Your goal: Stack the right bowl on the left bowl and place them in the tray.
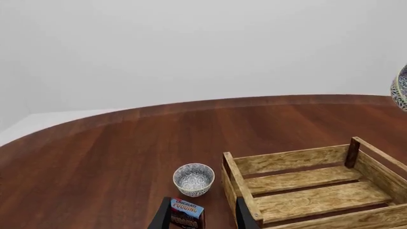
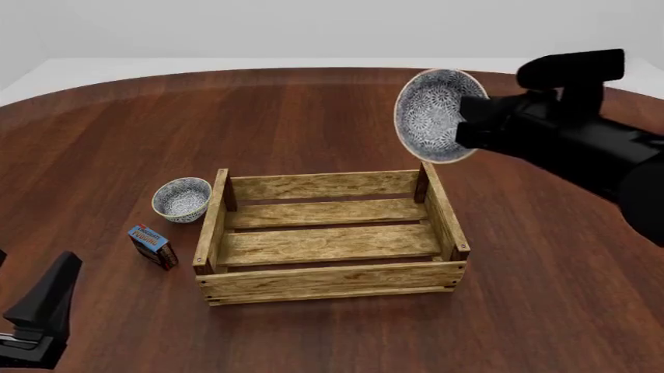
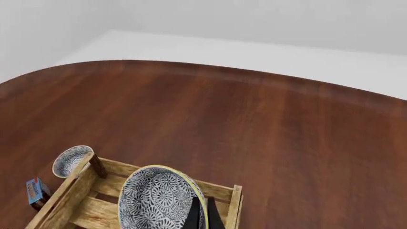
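The right end effector [image 3: 202, 215] pinches the right bowl [image 2: 434, 115] by its rim, tilted on edge in the air above the tray's [image 2: 328, 284] far right corner. The left end effector [image 1: 202, 214], jaws wide, hangs near the pudding box, off the tray's near left corner.

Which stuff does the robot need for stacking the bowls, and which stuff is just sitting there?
Needed:
- lifted bowl, held tilted in the right gripper
- bowl on the table
- wooden tray

Just sitting there:
- small blue-and-red pudding box
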Robot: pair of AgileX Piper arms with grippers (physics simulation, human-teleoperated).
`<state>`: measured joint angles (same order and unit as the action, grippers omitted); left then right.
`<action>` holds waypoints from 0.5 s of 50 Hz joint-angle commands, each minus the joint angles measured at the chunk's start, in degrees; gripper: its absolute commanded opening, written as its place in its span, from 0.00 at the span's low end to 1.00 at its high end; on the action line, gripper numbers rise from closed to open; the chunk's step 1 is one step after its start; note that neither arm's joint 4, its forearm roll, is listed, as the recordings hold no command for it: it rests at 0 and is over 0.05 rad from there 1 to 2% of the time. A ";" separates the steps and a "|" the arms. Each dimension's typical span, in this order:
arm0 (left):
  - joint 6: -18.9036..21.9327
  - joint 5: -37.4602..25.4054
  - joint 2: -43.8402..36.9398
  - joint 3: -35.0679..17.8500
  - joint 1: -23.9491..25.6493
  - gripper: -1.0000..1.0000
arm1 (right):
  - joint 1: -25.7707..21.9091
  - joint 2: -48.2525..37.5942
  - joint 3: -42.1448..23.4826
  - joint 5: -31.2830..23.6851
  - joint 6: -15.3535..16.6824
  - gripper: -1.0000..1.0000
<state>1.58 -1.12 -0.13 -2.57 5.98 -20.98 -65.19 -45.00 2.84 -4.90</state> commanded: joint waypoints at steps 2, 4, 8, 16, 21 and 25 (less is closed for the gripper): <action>0.61 -0.20 -0.25 -0.44 -0.03 1.00 | -2.84 0.20 0.79 3.66 -1.16 0.00; 0.85 0.55 -0.99 -0.44 -0.07 1.00 | -3.38 -0.04 1.16 4.23 -1.36 0.00; 0.89 1.05 -1.74 -0.86 -0.64 1.00 | -3.77 -1.31 1.18 5.61 0.54 0.00; -1.11 3.23 -5.19 -3.14 3.02 1.00 | -4.42 -2.92 1.08 7.13 -1.75 0.00; 0.13 7.64 -11.74 -5.55 7.51 1.00 | -4.87 -2.83 1.00 7.16 -1.44 0.00; 0.36 8.35 -16.05 -10.34 11.87 1.00 | -4.72 -1.95 1.19 6.75 -1.09 0.00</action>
<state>1.64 3.84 -8.28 -6.99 11.05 -25.21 -67.44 -43.67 8.90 -5.94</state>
